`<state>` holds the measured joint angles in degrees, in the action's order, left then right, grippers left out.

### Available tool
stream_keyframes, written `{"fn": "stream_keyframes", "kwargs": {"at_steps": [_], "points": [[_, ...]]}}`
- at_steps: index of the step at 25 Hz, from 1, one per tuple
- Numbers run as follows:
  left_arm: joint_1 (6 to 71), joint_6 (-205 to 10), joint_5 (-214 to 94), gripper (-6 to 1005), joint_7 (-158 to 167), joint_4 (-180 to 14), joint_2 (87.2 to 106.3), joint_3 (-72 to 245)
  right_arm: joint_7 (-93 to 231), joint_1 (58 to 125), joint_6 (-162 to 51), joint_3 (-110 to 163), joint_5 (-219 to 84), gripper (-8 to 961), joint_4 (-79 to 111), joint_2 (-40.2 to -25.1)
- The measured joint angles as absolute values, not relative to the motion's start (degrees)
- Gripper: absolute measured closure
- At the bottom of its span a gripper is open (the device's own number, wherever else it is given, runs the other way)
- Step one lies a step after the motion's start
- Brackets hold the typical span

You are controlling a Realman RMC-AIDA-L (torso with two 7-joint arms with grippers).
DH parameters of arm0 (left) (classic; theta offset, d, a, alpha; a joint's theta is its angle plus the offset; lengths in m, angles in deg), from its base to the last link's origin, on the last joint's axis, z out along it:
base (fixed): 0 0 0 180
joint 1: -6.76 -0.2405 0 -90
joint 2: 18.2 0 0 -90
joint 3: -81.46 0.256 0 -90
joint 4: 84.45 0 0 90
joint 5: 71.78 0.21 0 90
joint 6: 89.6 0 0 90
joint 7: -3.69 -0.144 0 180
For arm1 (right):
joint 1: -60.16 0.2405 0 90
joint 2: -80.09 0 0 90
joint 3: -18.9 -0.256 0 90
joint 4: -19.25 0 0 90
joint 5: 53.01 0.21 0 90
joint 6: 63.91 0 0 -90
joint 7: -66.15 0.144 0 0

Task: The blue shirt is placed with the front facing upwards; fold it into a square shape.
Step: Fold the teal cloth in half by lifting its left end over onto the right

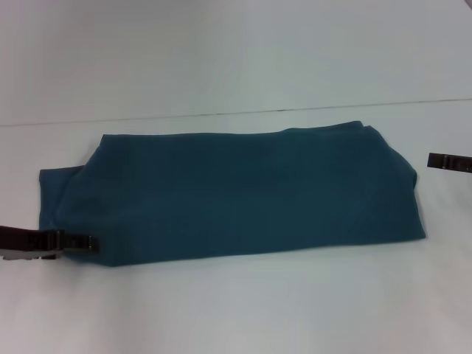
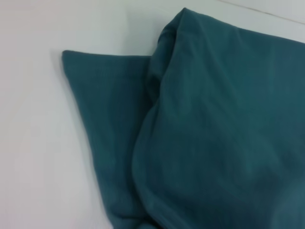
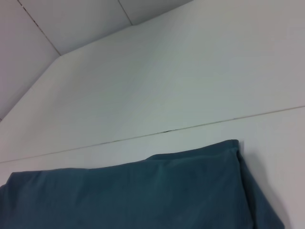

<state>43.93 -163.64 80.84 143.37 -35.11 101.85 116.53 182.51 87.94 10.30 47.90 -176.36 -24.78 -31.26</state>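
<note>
The dark teal-blue cotton shirt (image 1: 236, 195), folded into a long band, is lying on the white surface (image 1: 236, 310) between my pincers. My left pincer (image 1: 85, 243) is touching its near corner; my right pincer (image 1: 442, 161) is hovering just beside its other end. I cannot tell whether either is apart or together.

blue shirt (image 1: 236, 195): dark teal-blue, plain, no print showing
table (image 1: 236, 310): white, thin dark seam line
grippers: dark brown-black

The blue shirt's (image 1: 236, 195) lettering is folded out of sight; the frame edges crop both grippers.
</note>
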Motion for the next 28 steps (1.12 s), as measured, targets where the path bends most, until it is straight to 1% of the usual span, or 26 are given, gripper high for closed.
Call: {"fn": "stream_keyframes", "kwargs": {"at_steps": [16,22,28], "points": [[43.9,-160.0,81.1,147,143.8,-34.8,102.04,116.9,182.5,87.9,10.4,47.9,-176.4,70,-24.8,-31.43],[43.5,-158.8,81.2,369,144.3,-34.8,102.07,116.8,182.4,87.9,10.4,47.9,-176.4,71,-24.8,-31.53],[43.1,-158.6,81.3,658,144.4,-34.3,102.09,116.6,182.3,87.9,10.3,47.9,-176.4,72,-24.8,-31.58]]}}
